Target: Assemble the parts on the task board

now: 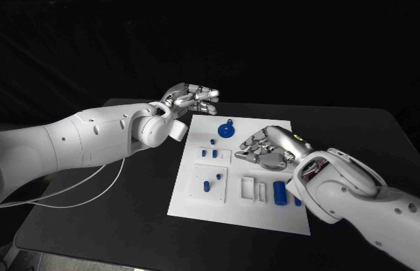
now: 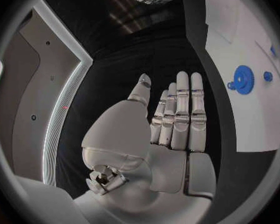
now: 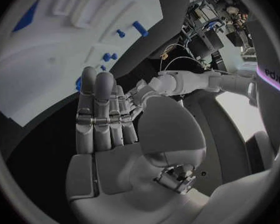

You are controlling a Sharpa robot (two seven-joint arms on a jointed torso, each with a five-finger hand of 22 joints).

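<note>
— While both arms hang over the black table, what are the hands holding?

— Nothing, as far as I can see. The left silver many-fingered hand sits off the far left corner of the flat white rectangular task board, over bare table; from its wrist the fingers lie straight and side by side, released. The right silver hand hovers above the board's right half, fingers likewise extended, empty.

— And the parts?

— All on the board. A round blue toothed wheel lies near the far edge, just beside the right hand. Small blue pegs stand in a raised white block mid-board, another short blue pin nearer, and a long blue bar by the white slotted pieces.

— So which step?

— My guess: between picks, nothing grasped yet. The right hand looks best placed; next it needs to lower onto one piece, probably the wheel or bar, and close cleanly without nudging neighbours.
</note>
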